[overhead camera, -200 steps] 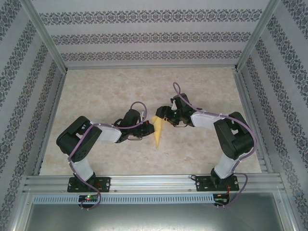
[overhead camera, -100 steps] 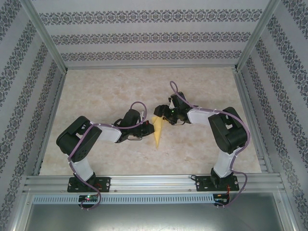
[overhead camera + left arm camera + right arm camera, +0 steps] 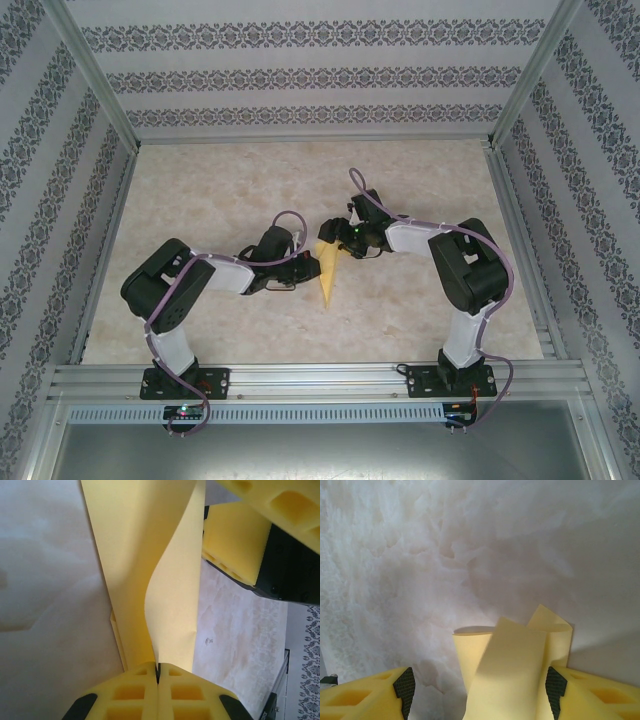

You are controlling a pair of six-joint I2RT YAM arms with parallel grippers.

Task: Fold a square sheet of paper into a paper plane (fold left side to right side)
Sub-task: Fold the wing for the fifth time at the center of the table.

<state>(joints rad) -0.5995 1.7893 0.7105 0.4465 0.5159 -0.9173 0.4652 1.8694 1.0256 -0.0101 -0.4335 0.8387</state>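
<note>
Two arms reach inward from the near edge of the table and meet close to its middle, where the paper plane lies as a slim yellow wedge. Its point faces the arm bases and its wider end sits up between the two wrists.

The left pincer is clamped on the paper. In the left wrist view its two yellow fingers press flat together with a thin edge of the sheet caught in the seam. From there the paper runs away from the camera in two layers. One lies flat and broad; the other stands up and bows in a soft curve (the layers are not pressed down on each other). A yellow finger of the other arm sits just beside the curved layer's far edge; whether it touches I cannot tell.

The right pincer stands wide open. Seen from its own wrist, one finger is low on the left and the other low on the right, with the loose, curling end of the paper rising between them, close to the right-hand finger. Neither pad visibly presses on the sheet.

Beyond the paper, the table's pale marbled surface fills the right wrist view. Patterned walls enclose the table on three sides.
</note>
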